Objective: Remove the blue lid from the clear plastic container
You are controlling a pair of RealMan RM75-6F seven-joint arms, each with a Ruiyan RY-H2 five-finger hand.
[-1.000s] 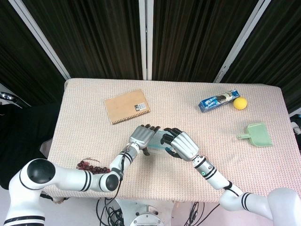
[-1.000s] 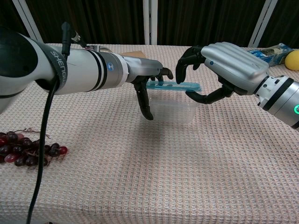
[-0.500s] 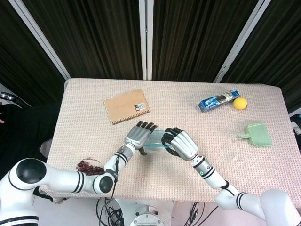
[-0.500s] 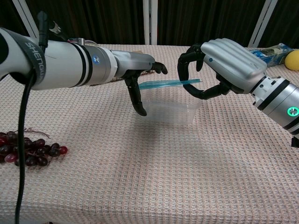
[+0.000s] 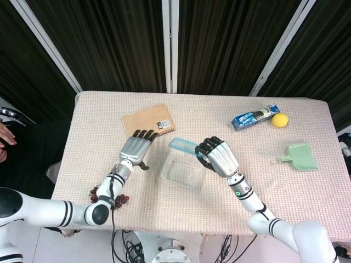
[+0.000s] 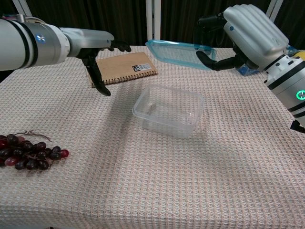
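Observation:
The clear plastic container sits open on the cloth near the table's middle. Above and behind it my right hand holds the blue lid in the air by its right end, pinched between thumb and fingers, the lid tilted. My left hand hovers open to the left of the container, fingers spread and holding nothing, over the near edge of the notebook.
A brown notebook lies at the back left. Dark grapes rest near the front left edge. A blue snack packet, a yellow ball and a green dustpan occupy the right side.
My right hand has lifted the blue lid off the container and raised it up and back. My left hand has let go of the container and drawn away to the left.

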